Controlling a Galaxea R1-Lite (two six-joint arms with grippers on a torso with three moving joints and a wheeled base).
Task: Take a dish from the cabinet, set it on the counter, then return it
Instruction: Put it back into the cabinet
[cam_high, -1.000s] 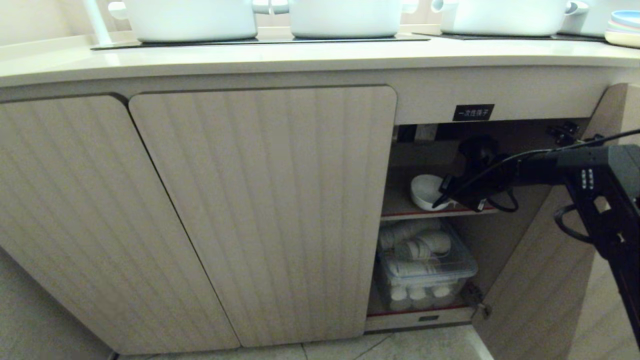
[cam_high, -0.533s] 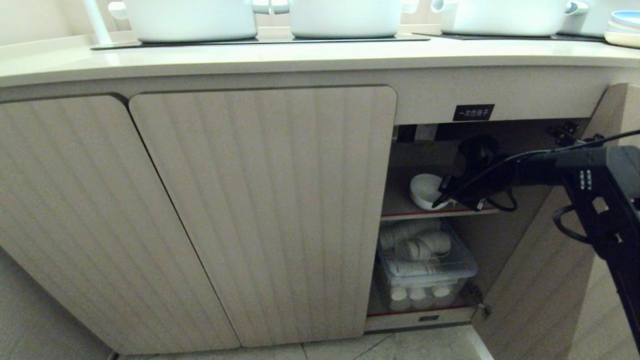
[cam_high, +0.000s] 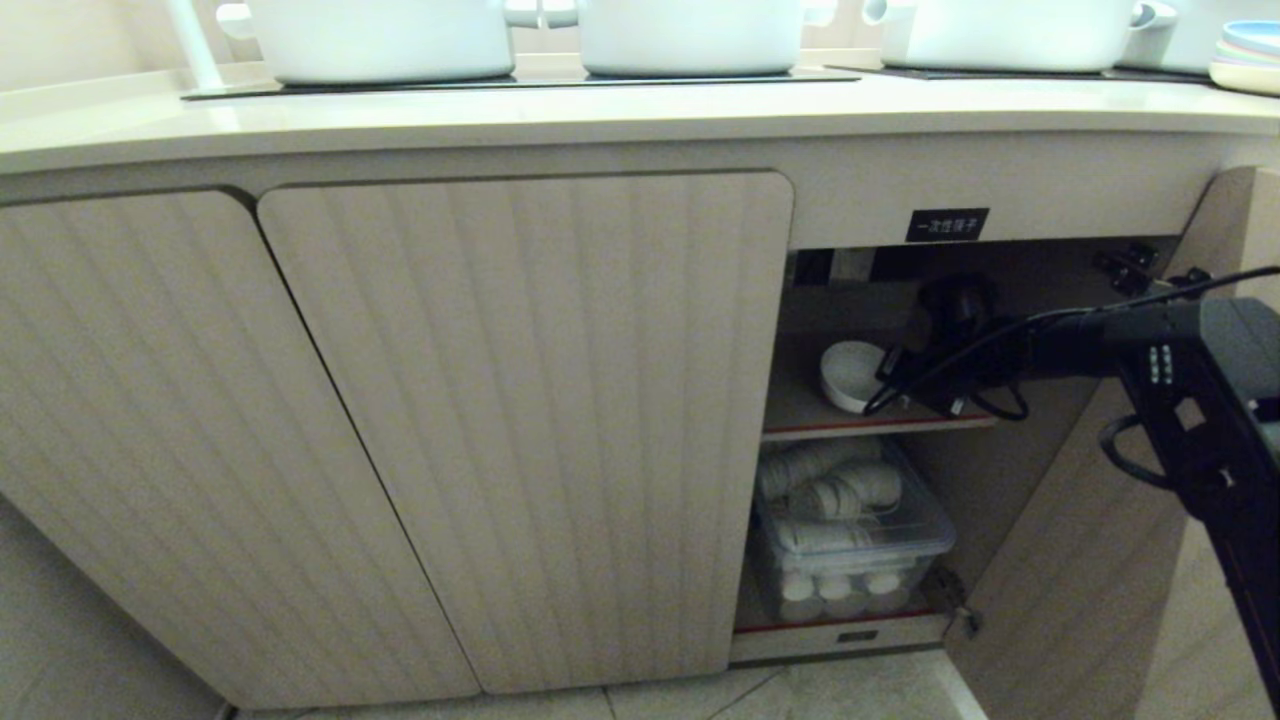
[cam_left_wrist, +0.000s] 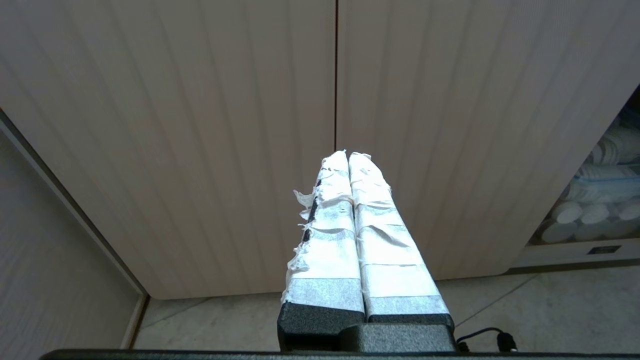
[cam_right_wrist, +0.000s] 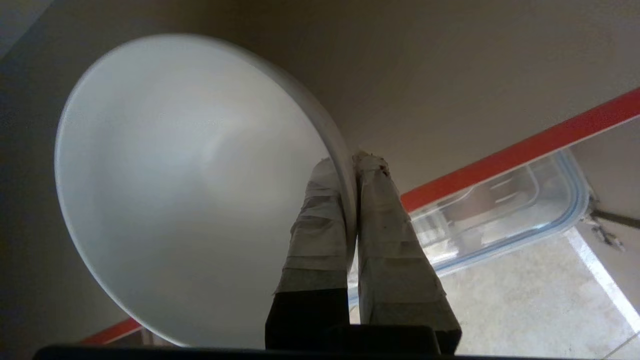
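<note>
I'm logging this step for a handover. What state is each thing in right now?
Dish: tilted, rim pinched by the right gripper, inside the cabinet above the red-edged shelf.
Right gripper: shut on the dish.
Left gripper: shut, empty, facing the closed doors.
Right cabinet door: swung open.
Middle door: closed.
Clear lidded box: lid on, on the lower shelf.

Bright light from behind washes out the large glossy white pots (cam_high: 380, 35) on the smooth cream-beige countertop (cam_high: 600, 110), while the open compartment of the fluted beige wood-grain cabinet (cam_high: 520, 420) lies in deep shadow, the black arm inside hard to separate from the dark. The head view bows straight edges near its borders. In the right wrist view the small glossy white round bowl (cam_right_wrist: 190, 190) is soft and blurred along its rim, with a faint sheen.
</note>
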